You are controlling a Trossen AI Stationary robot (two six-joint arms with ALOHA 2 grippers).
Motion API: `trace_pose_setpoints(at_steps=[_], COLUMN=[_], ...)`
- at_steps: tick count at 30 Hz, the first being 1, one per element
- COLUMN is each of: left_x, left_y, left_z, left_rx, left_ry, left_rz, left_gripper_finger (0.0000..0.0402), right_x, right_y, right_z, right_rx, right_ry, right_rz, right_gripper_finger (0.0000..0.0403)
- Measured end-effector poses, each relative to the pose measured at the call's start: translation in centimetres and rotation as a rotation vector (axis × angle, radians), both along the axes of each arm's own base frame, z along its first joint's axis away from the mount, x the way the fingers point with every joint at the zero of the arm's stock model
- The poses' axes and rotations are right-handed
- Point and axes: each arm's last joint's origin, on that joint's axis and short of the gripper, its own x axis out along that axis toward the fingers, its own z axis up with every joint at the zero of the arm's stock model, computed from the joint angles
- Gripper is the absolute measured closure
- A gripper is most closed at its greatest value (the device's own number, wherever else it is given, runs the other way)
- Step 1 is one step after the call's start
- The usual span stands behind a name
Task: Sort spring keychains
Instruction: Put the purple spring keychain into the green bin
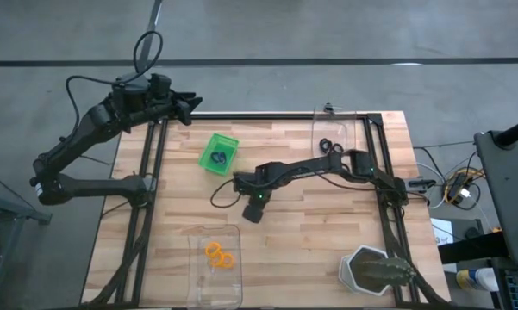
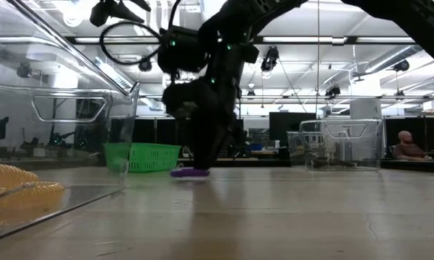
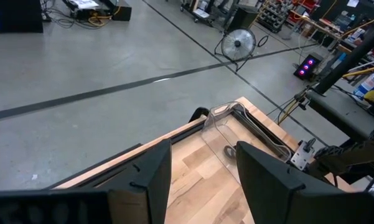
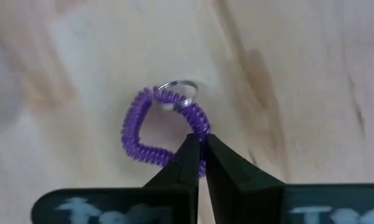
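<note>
One purple keychain [image 4: 150,132] lies on bench [image 1: 310,241] near green bin [image 1: 219,151], right gripper [image 4: 199,151] jaws pinched shut on its coil. Left gripper [image 3: 199,177] raised past bench's far corner, jaws part open, holding nothing.

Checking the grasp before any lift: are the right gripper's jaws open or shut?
Shut. In the right wrist view the right gripper has its jaws pinched together on the coil of the purple spring keychain lying on the table.
</note>
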Motion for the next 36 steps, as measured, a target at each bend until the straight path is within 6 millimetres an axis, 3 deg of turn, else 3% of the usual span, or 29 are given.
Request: trace_pose_setpoints(at_steps=[12,24,29,36], left_x=[0.0,-0.2,-0.8,-2.0], left_y=[0.0,-0.2,-0.7,-1.7], left_z=[0.0,0.5,1.5,3.2], left_rx=[0.022,0.158,0.268,0.238], left_ry=[0.017,0.061,0.029,-0.173], left_rz=[-0.009,-0.043,-0.105,-0.091], left_gripper_finger=[0.0230,0.0230,0.0230,0.0230], right_x=[0.5,1.1,-0.2,-3.5], right_y=[-0.5,-3.8,-5.8,-9.2], right_z=[9.2,19.7,23.0,26.6], right_rx=[-0.032,-0.052,-0.067,-0.304], right_ry=[-0.197,-0.541,-0.657,-0.680], right_rz=[-0.001,-0.012,-0.068,-0.287], right_gripper_finger=[0.0394,0.0394,0.0394,0.0394])
